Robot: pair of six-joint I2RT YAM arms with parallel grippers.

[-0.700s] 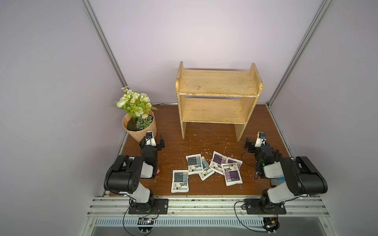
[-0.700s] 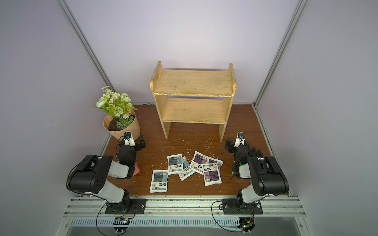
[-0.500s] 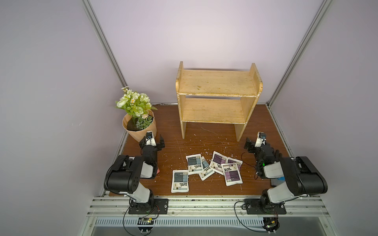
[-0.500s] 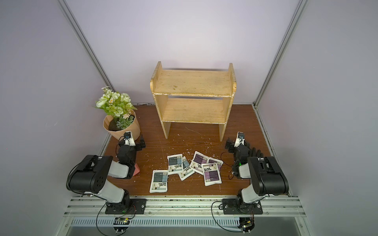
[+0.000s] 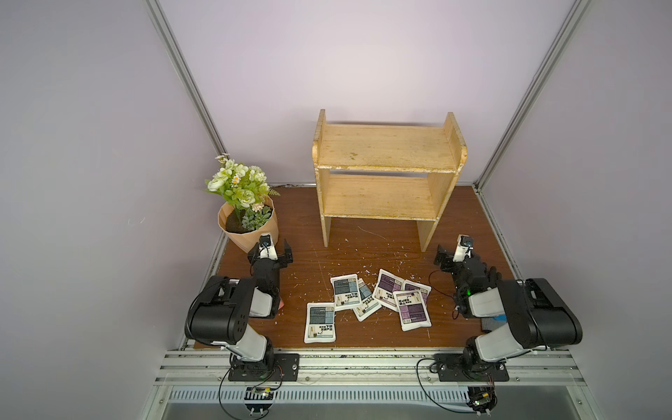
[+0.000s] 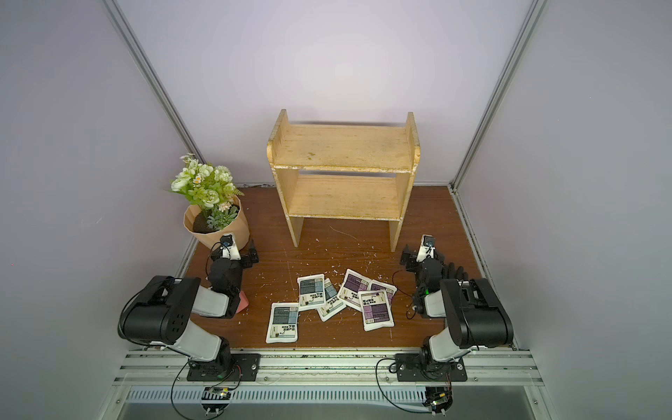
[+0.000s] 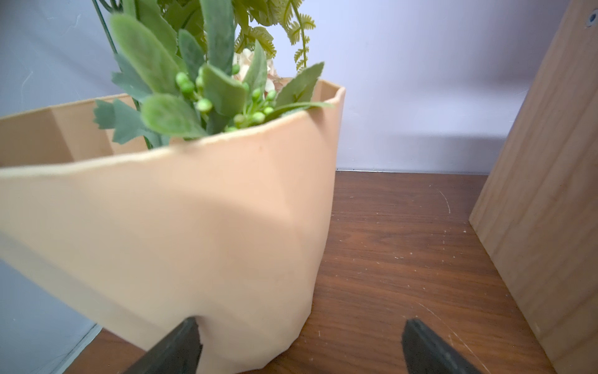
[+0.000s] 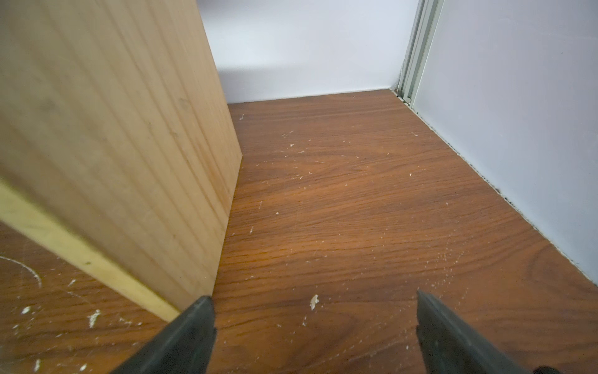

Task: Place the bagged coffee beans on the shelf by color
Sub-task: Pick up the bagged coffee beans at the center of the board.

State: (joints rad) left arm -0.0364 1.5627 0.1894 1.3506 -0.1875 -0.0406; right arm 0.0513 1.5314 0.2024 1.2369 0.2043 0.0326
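Nearest the robot's base, the bagged coffee beans (image 5: 320, 323) lie flat on the brown worktop (image 5: 363, 251), all six in a loose cluster in front of the shelf (image 5: 385, 149) and well apart from its legs. The three grey-blue pouches (image 5: 344, 297) sit before the shelf's left half: one lies farthest out from the shelf, and a second, just beside it, overlaps the third. The three purple pouches (image 5: 412, 309) sit before the shelf's right half, the one farthest from the shelf resting on top of the other two. A small pink block (image 6: 242, 302) shows beside the left arm, out past the shelf's left side. Closer to the shelf, the left pincer (image 5: 271, 254) hangs low with its jaws spread wide and nothing between them, forward and left of the shelf's left leg, just beside the tan flower pot (image 5: 251, 236). The right pincer (image 5: 457, 256) is likewise spread wide and empty, low over the worktop just in front of the shelf's right leg. The shelf itself stands upright at the far end of the worktop, the pot off its left side.
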